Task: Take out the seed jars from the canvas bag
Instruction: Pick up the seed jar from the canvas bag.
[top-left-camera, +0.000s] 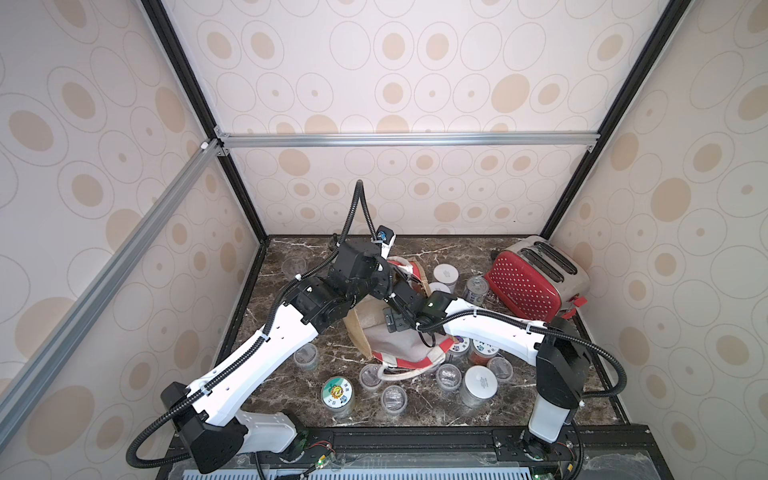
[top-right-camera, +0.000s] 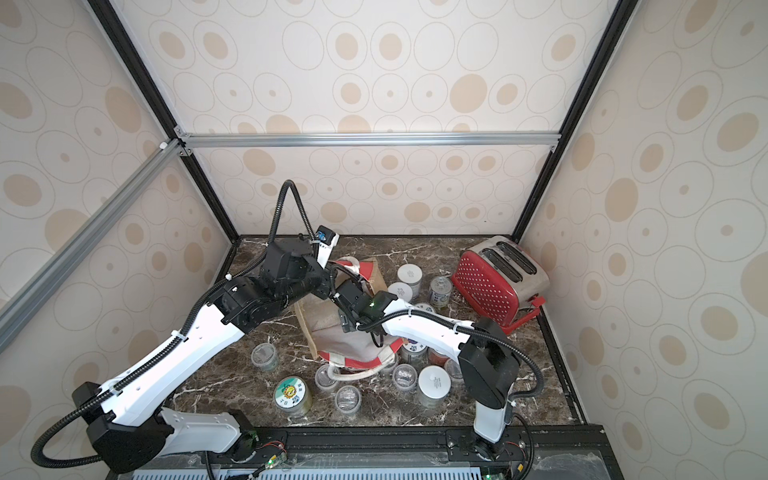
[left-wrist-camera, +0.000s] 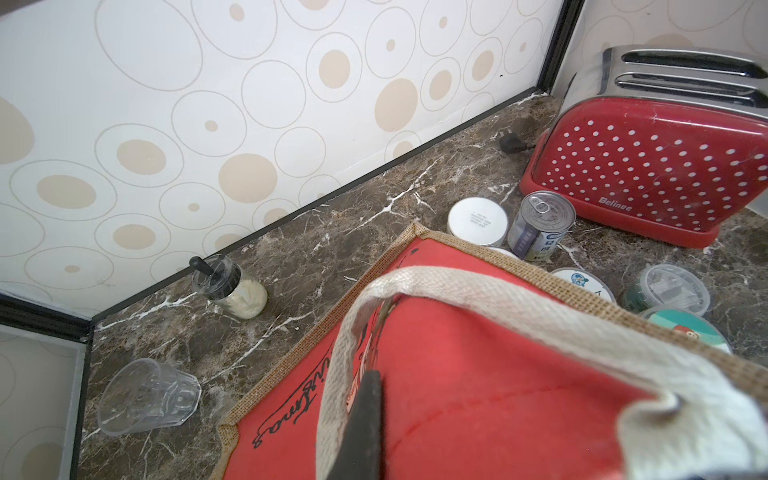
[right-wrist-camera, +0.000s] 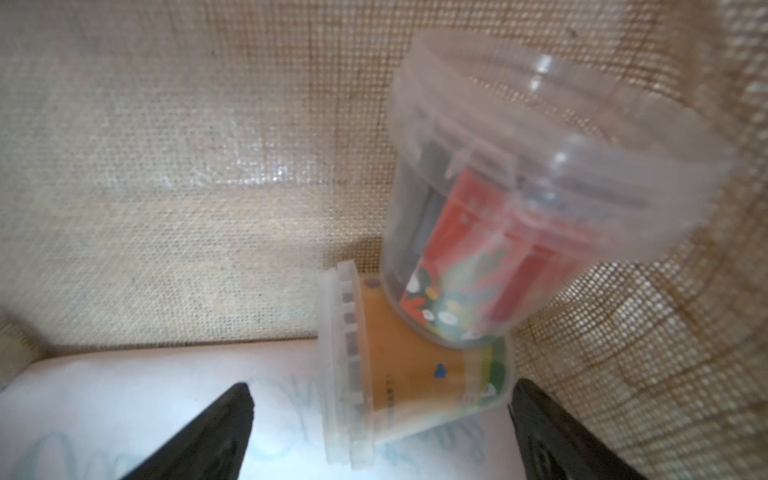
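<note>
The canvas bag lies slumped mid-table, tan burlap with red panels and white handles. My left gripper is shut on the bag's rim by a white handle, holding that side up. My right gripper is open inside the bag. A seed jar with an orange label lies on its side between its fingers. A clear jar with a red label leans on top of that one. Several seed jars stand on the table around the bag: a sticker-lidded one, a white-lidded one and clear cups.
A red polka-dot toaster stands at the back right, with a tin can and white-lidded jars beside it. A black-topped shaker and a lidless glass sit near the back left wall. Enclosure walls surround the marble table.
</note>
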